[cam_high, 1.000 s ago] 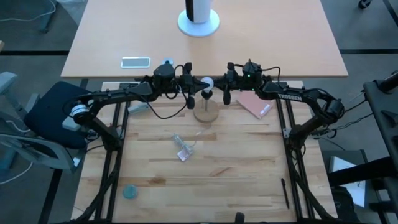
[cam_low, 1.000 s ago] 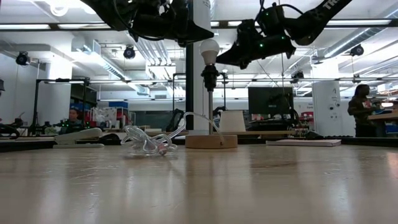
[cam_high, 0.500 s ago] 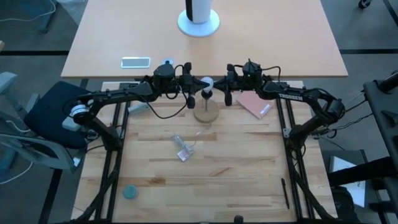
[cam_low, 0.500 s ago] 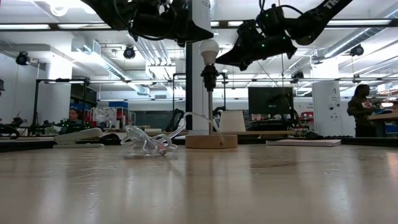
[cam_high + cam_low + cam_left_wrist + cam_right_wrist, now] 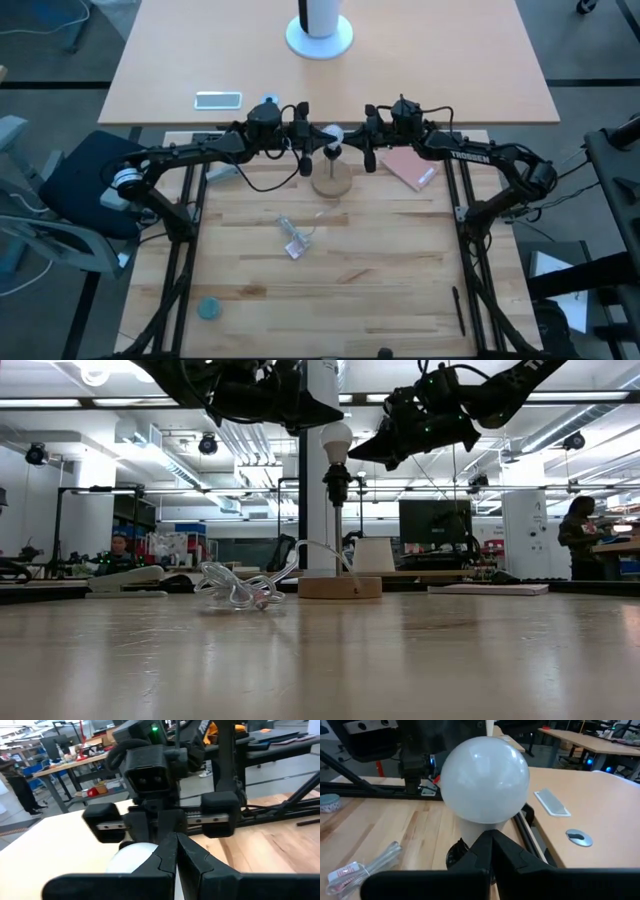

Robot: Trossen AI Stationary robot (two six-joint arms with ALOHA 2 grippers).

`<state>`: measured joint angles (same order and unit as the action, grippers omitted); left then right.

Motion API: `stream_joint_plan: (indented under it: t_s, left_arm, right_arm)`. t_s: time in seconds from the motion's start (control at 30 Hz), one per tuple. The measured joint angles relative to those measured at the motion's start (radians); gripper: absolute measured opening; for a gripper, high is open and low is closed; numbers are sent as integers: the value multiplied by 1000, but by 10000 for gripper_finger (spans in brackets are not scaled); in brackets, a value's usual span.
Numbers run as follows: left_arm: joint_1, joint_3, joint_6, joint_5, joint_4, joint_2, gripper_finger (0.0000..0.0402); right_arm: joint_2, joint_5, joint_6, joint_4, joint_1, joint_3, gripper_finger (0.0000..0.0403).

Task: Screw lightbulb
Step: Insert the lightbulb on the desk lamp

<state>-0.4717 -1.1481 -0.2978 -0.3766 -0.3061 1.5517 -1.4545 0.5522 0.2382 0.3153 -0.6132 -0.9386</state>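
1. The wooden table (image 5: pixel 330 270) carries the round wooden stand (image 5: pixel 332 180) near its far edge, with the black socket (image 5: pixel 337 482) on a thin post above it.
2. My two arms reach in from both sides and meet above this stand. My left gripper (image 5: pixel 306 135) hangs just beside the bulb on one side, my right gripper (image 5: pixel 364 140) on the other side.
3. The change: a second ago my right fingers had a very small gap, and now they are fully together on nothing. The right gripper also shifted a little at the same height. I judge that I let go of the bulb and the screwing is near its end, or finished.
4. My left fingers (image 5: pixel 167 857) are pressed together too, and empty.
5. The lightbulb (image 5: pixel 336 440) stands upright in the socket. In the right wrist view the lightbulb is just past my closed fingertips, apart from them.
6. The lamp's bundled clear cord lies nearer the table's middle.
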Motion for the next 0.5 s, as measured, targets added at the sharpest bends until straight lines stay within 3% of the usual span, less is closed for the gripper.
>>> stream_joint_plan:
  t_s: [0.23, 0.5]
  left_arm:
    - [0, 0, 0, 0, -3, -2, 0]
    - [0, 1, 1, 3, -3, -8, 0]
  right_arm:
    - [3, -2, 0, -11, -2, 0, 1]
    - [4, -76, 10, -17, -2, 0, 2]
